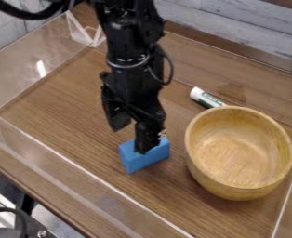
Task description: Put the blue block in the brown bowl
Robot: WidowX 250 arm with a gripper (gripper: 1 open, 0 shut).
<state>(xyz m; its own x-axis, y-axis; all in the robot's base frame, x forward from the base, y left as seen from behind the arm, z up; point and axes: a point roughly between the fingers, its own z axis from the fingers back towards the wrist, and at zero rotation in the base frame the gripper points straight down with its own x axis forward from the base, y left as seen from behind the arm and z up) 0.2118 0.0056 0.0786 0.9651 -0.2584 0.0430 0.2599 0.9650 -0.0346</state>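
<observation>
The blue block (139, 161) lies on the wooden table, left of the brown bowl (241, 152), which stands upright and holds nothing. My black gripper (132, 137) points straight down over the block with its jaws open. One finger (149, 139) overlaps the block's top rear edge. The other finger (115, 116) hangs behind and to the left of the block. Whether the fingers touch the block cannot be told. Nothing is held.
A small white-and-green marker (208, 97) lies behind the bowl. Low clear plastic walls (24, 139) border the table on the left and front. A clear plastic stand (89, 35) sits at the back left.
</observation>
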